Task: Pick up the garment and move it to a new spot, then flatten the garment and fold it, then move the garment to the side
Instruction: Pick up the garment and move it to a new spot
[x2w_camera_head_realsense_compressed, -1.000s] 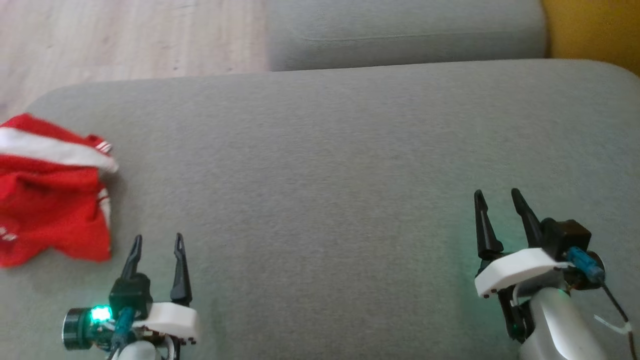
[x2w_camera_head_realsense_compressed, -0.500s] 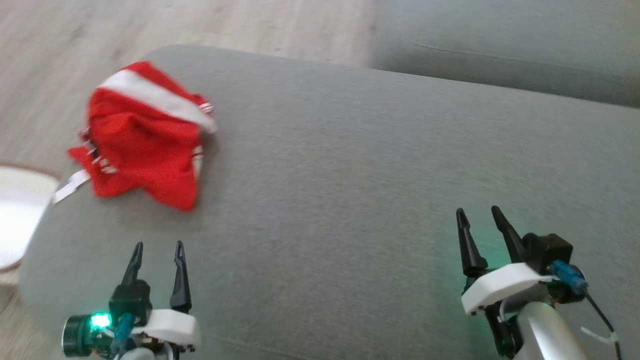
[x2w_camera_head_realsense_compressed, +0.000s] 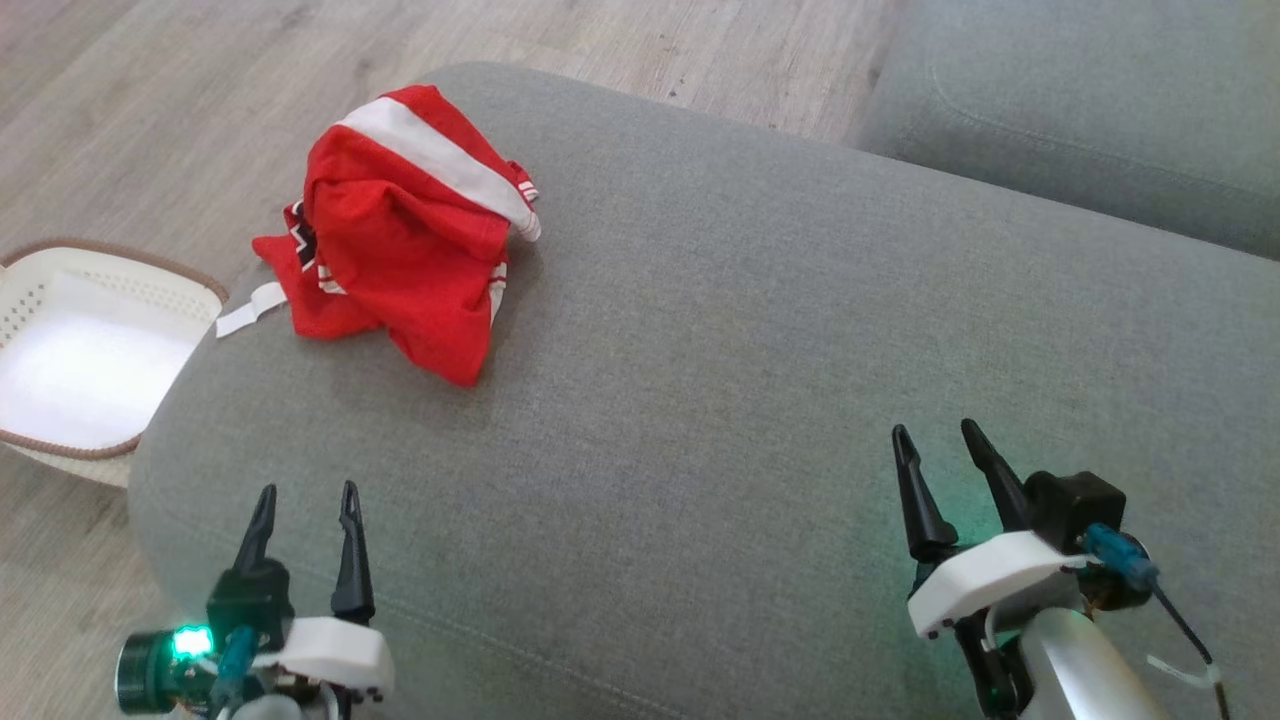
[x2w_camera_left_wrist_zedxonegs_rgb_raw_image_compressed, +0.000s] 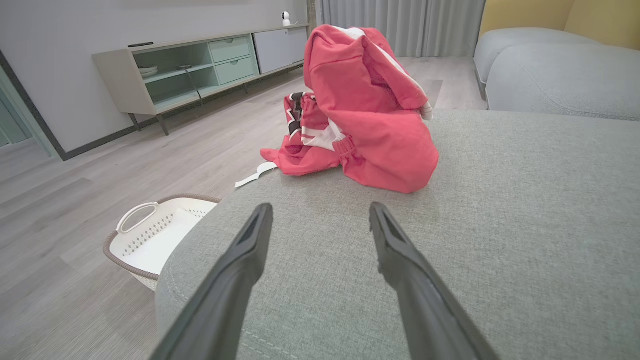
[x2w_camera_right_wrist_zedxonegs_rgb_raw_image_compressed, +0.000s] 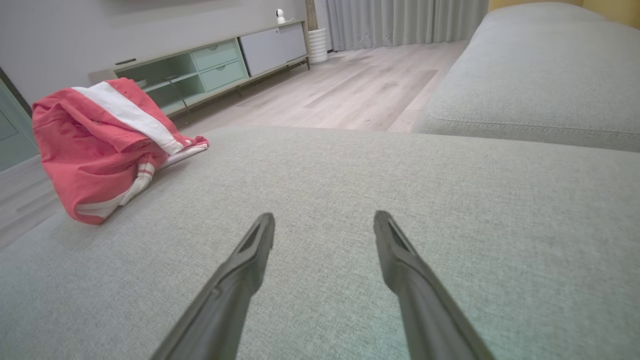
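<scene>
Near the far left corner of a grey sofa cushion (x2w_camera_head_realsense_compressed: 750, 350), the garment (x2w_camera_head_realsense_compressed: 400, 230) is lying crumpled, both grippers wide open.

The red jersey is sitting close to the cushion's rounded left edge, its small white tag (x2w_camera_head_realsense_compressed: 245, 312) hanging just over the side above the wooden floor (x2w_camera_head_realsense_compressed: 200, 120). The left gripper (x2w_camera_head_realsense_compressed: 308, 490) and right gripper (x2w_camera_head_realsense_compressed: 936, 430) are hovering over the near side, fingers spread and holding nothing, well apart from the jersey, with a broad stretch of grey fabric lying between them. A second cushion (x2w_camera_head_realsense_compressed: 1080, 110) is bordering the far right. Beside the left edge, a white basket (x2w_camera_head_realsense_compressed: 70, 285) with a brown rim is standing on the floor, its inside showing plain white.
</scene>
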